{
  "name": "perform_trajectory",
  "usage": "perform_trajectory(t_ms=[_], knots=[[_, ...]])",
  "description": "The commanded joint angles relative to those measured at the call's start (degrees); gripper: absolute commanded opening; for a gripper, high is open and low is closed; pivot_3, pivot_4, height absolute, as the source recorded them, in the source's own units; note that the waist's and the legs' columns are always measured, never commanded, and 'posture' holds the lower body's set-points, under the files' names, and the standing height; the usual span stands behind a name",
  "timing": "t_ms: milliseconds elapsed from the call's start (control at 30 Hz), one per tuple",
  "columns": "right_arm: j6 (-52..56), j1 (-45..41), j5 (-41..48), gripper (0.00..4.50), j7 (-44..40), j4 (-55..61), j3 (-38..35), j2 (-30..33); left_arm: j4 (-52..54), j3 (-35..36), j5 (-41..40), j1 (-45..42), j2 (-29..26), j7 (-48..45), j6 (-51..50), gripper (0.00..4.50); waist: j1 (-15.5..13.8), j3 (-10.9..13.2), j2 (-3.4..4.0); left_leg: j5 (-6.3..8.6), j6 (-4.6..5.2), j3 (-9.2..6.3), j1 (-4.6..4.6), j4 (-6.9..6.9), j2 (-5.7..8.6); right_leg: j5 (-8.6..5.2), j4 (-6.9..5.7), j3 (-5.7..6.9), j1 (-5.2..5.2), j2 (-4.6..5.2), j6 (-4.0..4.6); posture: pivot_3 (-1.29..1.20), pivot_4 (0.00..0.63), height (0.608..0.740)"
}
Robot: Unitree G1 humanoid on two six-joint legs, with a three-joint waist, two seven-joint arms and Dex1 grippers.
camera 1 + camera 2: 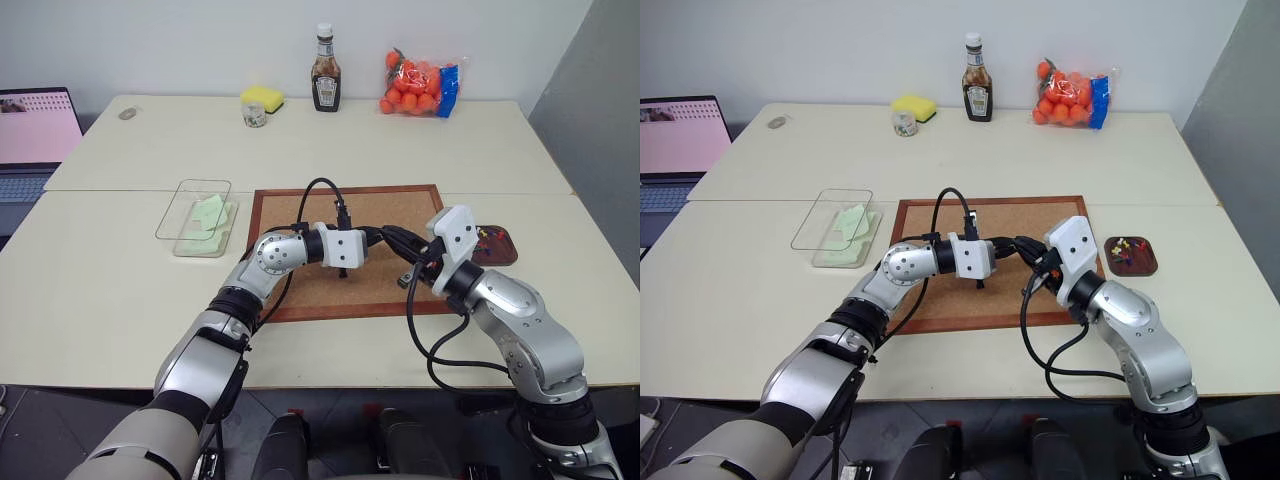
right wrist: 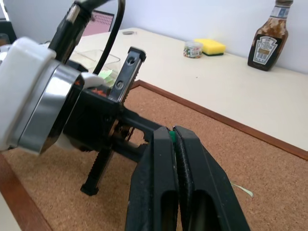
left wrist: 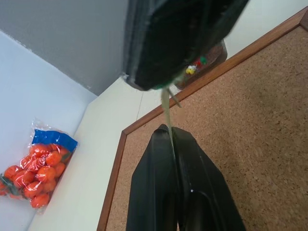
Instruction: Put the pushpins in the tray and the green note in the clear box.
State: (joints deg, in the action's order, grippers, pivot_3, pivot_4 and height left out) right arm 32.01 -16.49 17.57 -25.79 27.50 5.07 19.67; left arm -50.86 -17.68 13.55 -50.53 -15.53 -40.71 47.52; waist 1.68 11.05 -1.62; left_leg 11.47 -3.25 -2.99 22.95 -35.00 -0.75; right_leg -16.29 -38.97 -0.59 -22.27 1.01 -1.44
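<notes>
Now both grippers meet above the corkboard (image 1: 300, 215): the right gripper (image 2: 172, 134) clamps a green-headed pushpin (image 2: 170, 135) while the left gripper (image 3: 169, 131) pinches the pale green note, with the tray (image 1: 1135, 268) off the board's right edge, nearer the right arm.

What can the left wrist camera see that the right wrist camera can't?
Left wrist view, not the right: the bag of oranges and the tray of pushpins. Right wrist view, not the left: the sauce bottle, yellow sponge, small jar, clear box and laptop. Both: the corkboard and table, plus a green scrap pinched in shut jaws.
</notes>
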Motion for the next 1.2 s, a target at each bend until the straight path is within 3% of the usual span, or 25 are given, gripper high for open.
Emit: perform_trajectory(t_ms=[33,500,767,967,1200], knots=[[0.1,-1.1,1.7,0.0,1.6,2.8,-2.6,-1.1,0.1,-0.1,-0.2,-0.5,-0.3,0.1,1.1,0.02,0.0,0.0,0.0,0.0,0.0,0.0,0.0,0.0,0.0,0.0,0.0,0.0,0.0,0.0,0.0,0.0,0.15,0.74],[2.2,-2.5,5.2,0.0,6.4,3.4,-8.2,-3.6,0.4,-0.7,-0.2,0.9,-0.9,-0.9,0.9,0.02,0.0,0.0,0.0,0.0,0.0,0.0,0.0,0.0,0.0,0.0,-0.01,0.0,0.0,0.0,0.0,0.0,0.15,0.74],[3.8,4.0,4.7,0.0,6.5,4.2,-16.4,2.9,8.8,3.9,-9.0,4.5,-2.0,-5.2,-10.0,0.02,0.0,0.0,0.0,0.0,0.0,0.0,0.02,0.0,0.0,0.0,0.0,-0.01,0.0,0.01,0.0,0.0,0.15,0.74],[-1.8,9.2,-1.9,0.0,5.6,-4.5,-18.2,9.5,20.9,4.1,-10.9,8.5,-4.9,-7.4,-16.5,0.02,0.1,0.0,0.01,0.0,0.0,0.03,-0.02,0.0,0.0,0.0,-0.02,-0.05,0.01,0.01,0.0,0.0,0.15,0.74],[-7.1,3.2,-7.9,0.0,7.6,-21.6,-16.7,11.1,28.1,5.1,-11.7,10.1,-5.6,-7.0,-23.0,0.02,0.2,0.0,0.01,-0.01,0.02,0.1,-0.06,-0.02,-0.03,0.03,-0.04,-0.15,0.01,-0.04,-0.04,0.0,0.15,0.74]])
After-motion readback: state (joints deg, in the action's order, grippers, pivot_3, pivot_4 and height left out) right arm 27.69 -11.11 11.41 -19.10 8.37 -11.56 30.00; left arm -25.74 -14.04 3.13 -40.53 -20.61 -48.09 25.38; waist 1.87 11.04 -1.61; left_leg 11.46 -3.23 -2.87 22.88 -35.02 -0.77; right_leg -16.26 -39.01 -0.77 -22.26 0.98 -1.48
